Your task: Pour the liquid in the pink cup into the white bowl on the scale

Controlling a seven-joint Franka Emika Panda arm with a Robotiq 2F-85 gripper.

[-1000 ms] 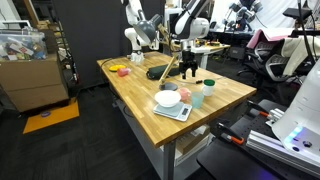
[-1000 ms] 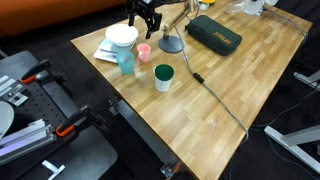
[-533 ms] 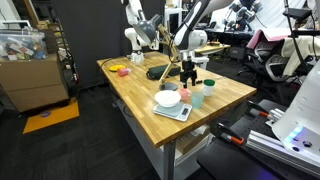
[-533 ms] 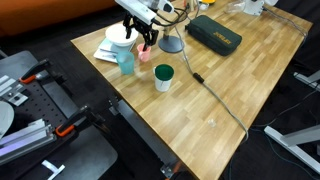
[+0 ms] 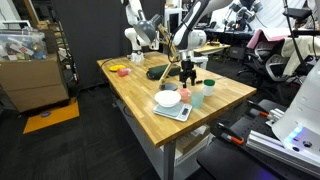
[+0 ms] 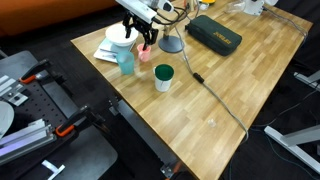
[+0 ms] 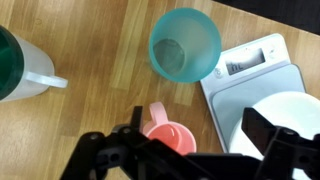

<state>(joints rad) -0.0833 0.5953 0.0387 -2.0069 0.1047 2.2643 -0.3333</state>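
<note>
Wooden table point(image 6: 230, 110), workshop clutter all round. The Panda arm reaches in over the corner where the cups stand.

- Gripper point(image 7: 175, 140): points down above the pink cup point(image 7: 168, 136). In the wrist view the two dark fingers point(image 7: 272, 135) stand wide apart, one on each side of the cup. Neither is seen touching it. Nothing is held.
- Pink cup: upright on the wood, between the fingers. It sits just beside the scale point(image 7: 255, 72) and near the pale mint cup point(image 7: 185, 45). A short pink tab juts from its rim toward the mint cup. Its inside is only partly hidden by the gripper body.
- White bowl point(image 7: 292, 112): sits on the scale, over the part away from the display. It is seen plainly in an exterior view point(image 6: 122, 35), wider than any of the cups.
- Scale: a flat silver-grey slab with its display strip facing the mint cup.
- Mint cup: upright with its mouth open, apart from the pink cup and close to the scale's corner.
- Green-topped cup point(image 6: 163, 77): stands apart from the others, further toward the table's middle. In the wrist view it is at the left edge.
- Also on the table: a black case point(image 6: 213, 34) toward the far side. A dark cable point(image 6: 215, 98) runs across the bare wood.
</note>
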